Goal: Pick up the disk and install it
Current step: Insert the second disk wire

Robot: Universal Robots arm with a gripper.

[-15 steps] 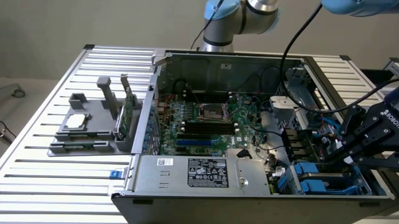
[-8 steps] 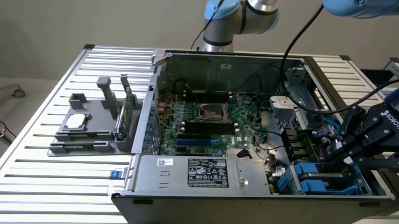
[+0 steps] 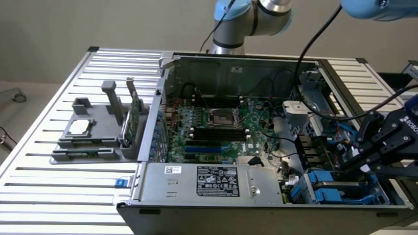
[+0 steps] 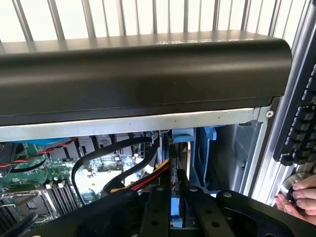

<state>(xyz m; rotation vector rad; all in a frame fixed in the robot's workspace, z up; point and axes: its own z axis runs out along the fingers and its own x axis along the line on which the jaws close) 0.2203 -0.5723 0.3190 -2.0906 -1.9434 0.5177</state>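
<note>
While the gripper (image 4: 177, 207) holds the disk (image 4: 178, 197) on edge by its blue carrier above the drive bay (image 3: 343, 188) at the exterior view's right — near loose cables (image 4: 143, 180) — it could snag.

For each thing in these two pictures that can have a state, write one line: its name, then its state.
Computer case: side panel off, interior exposed.
Disk: standing on edge in the blue bay, between the gripper's fingers.
Gripper: closed narrowly on the disk's edge, low at the case's corner by the drive bays.
Green circuit card: upright in the grey holder.
Silver chip: lying flat on the holder.
Hand: touching a knob.
</note>
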